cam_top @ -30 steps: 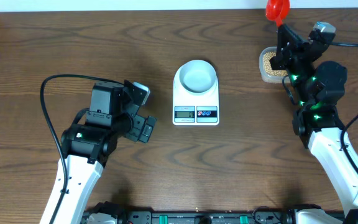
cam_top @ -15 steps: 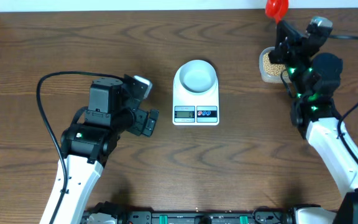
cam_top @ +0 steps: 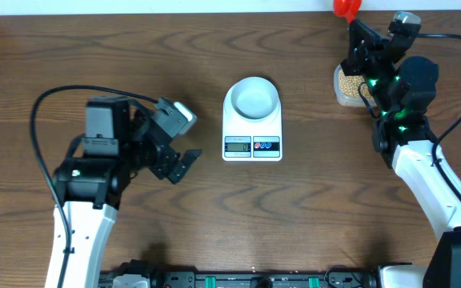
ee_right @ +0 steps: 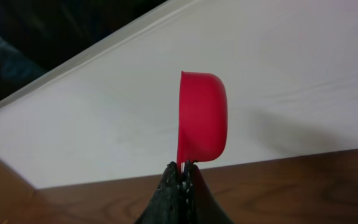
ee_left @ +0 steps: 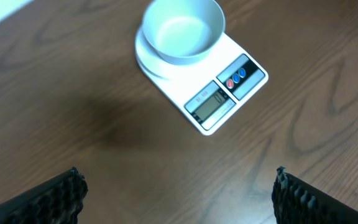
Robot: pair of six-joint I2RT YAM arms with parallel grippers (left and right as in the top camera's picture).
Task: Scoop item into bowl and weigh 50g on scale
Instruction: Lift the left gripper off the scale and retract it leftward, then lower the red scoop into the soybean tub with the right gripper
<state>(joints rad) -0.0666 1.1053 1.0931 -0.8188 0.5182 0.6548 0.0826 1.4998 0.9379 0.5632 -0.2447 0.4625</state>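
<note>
Left arm bent, jaws wide apart, right arm extended, jaws pinching red scoop

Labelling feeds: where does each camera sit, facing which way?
Overhead: above the table, facing down; left arm, right arm show.
Left wrist: on that arm, faces down at bowl on scale; open fingertips show.
Right wrist: on that arm, faces along shut fingers to red scoop.
Shared: overhead and left wrist show bowl and scale.

Table open around scale; right arm overhangs tub, seemingly blocking access.
</note>
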